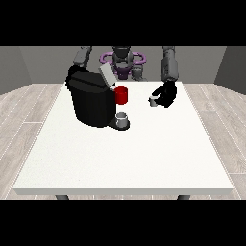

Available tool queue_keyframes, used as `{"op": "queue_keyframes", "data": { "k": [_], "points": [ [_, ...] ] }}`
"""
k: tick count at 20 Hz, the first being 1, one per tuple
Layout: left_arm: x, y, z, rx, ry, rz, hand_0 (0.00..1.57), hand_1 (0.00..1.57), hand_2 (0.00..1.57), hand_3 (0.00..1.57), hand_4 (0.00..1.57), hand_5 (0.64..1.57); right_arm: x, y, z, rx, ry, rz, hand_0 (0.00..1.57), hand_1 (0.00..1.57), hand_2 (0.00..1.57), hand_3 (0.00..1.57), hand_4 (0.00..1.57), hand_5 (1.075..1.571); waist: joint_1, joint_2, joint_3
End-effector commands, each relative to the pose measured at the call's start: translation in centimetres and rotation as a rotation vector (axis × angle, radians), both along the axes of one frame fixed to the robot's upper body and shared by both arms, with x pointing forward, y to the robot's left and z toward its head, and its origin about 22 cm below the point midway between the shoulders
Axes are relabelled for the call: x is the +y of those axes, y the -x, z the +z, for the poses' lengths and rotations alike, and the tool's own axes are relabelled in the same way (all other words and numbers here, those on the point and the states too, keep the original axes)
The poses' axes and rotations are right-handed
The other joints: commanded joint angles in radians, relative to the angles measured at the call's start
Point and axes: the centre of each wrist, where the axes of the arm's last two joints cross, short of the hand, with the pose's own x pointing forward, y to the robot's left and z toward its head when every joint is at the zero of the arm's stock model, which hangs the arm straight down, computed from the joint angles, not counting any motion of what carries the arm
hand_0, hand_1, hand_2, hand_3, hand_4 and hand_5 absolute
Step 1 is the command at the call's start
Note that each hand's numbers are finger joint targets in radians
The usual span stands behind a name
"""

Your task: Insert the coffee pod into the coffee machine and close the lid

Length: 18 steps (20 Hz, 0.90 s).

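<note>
The black hand at the view's right [166, 94] hangs just above the white table [129, 158], its fingers curled round a small grey coffee pod [153, 100] that peeps out on the side facing the machine. Across from that hand, well apart, stands the bulky black coffee machine [92, 102], its grey lid [106, 76] tilted up and open. A red cylinder [122, 95] sits on the machine's near side, a small grey cup [122, 118] on the tray below. The other hand [73, 73] is mostly hidden behind the machine; I cannot tell how its fingers lie.
</note>
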Motion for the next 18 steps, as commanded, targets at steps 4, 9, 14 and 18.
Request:
{"op": "queue_keyframes", "data": {
  "k": [4, 9, 14, 18],
  "points": [
    [-3.5, -2.4, 4.5, -0.038, 0.012, -0.123, 1.29, 1.29, 1.36, 1.34, 0.56, 1.571, -1.3, -1.5, -0.8, 0.009, -0.005, -0.023, 0.00, 0.00, 0.00, 0.00, 0.47, 1.571, 0.043, -0.032, 0.0000],
    [-5.1, -3.3, 6.1, -0.007, 0.029, -0.133, 1.26, 1.26, 1.33, 1.29, 0.54, 1.571, 0.1, -1.1, -0.6, 0.069, 0.015, 0.013, 0.00, 0.00, 0.00, 0.00, 0.47, 1.571, 0.004, -0.086, -0.0004],
    [-3.8, -4.6, 11.5, -0.074, 0.024, -0.130, 1.23, 1.23, 1.32, 1.29, 0.57, 1.571, 0.8, -0.5, -1.7, 0.030, -0.012, 0.041, 0.00, 0.00, 0.00, 0.00, 0.48, 1.571, -0.024, -0.049, 0.0000],
    [-2.2, -4.5, 12.3, -0.078, 0.037, -0.152, 1.25, 1.25, 1.33, 1.28, 0.54, 1.571, 1.3, -0.9, -0.6, 0.005, -0.008, 0.026, 0.00, 0.00, 0.00, 0.00, 0.50, 1.571, -0.018, -0.050, -0.0004]
  ]
}}
